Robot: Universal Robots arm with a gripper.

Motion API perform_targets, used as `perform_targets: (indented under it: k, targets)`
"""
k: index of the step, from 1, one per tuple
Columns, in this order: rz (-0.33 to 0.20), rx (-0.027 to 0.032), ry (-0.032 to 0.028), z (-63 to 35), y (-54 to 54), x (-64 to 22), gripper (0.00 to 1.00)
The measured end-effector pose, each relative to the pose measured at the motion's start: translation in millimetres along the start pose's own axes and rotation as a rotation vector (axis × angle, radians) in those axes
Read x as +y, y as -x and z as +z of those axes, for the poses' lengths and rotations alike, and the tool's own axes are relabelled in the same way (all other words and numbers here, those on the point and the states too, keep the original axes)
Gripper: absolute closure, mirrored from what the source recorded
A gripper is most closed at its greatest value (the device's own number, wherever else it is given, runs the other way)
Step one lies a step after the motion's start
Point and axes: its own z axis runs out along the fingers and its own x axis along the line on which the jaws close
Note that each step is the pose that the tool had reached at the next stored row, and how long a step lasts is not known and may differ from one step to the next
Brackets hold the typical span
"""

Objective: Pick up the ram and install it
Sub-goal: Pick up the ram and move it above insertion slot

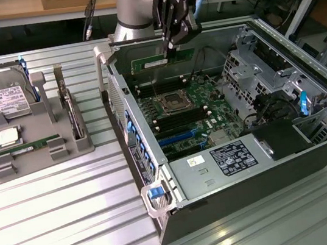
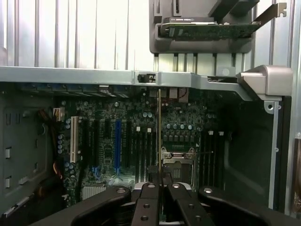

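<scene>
The claw [image 1: 170, 46] is seen above the open computer case [image 1: 224, 199], clamped narrowly on the ram [image 1: 157, 62]. The green stick is held lengthwise over the motherboard [image 1: 186, 110], near the case's far wall, clear of the slots. In the wrist view, the ram [image 2: 159, 132] is seen edge-on as a thin line running out from the claw [image 2: 160, 176]. On the tabletop [image 1: 55, 225], a second stick [image 1: 34, 145] stands on edge in the grey tray [image 1: 40, 159], at the exterior view's left.
</scene>
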Motion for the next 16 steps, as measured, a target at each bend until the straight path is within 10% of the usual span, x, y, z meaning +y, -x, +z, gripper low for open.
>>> perform_targets:
  k: [16]
  targets:
    - [0.000,0.0000,0.0000,-1.9,-1.3,-41.3,0.88]
